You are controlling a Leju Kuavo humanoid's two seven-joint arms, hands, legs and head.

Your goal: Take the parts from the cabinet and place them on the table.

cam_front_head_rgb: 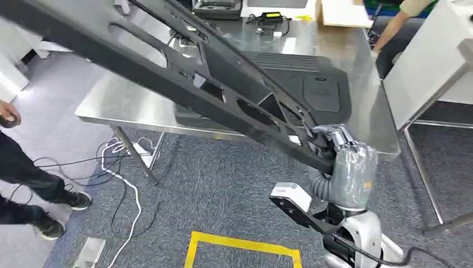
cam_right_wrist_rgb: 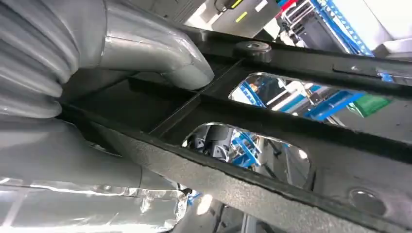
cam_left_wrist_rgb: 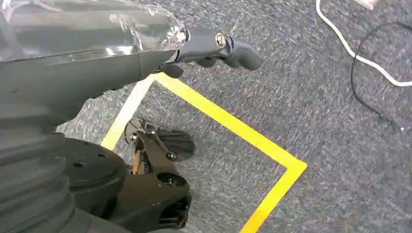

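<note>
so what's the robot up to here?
The right hand grips one end of a long black slotted panel, held at a slant above the steel table's near edge. Another black part already lies flat on the table. The left hand hangs over the carpet, holding nothing. A person's arm reaches in at the table's far end.

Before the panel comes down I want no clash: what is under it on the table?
A dark moulded part lies on the steel table. The held panel, gripped by the right hand, covers its near left portion.
</note>
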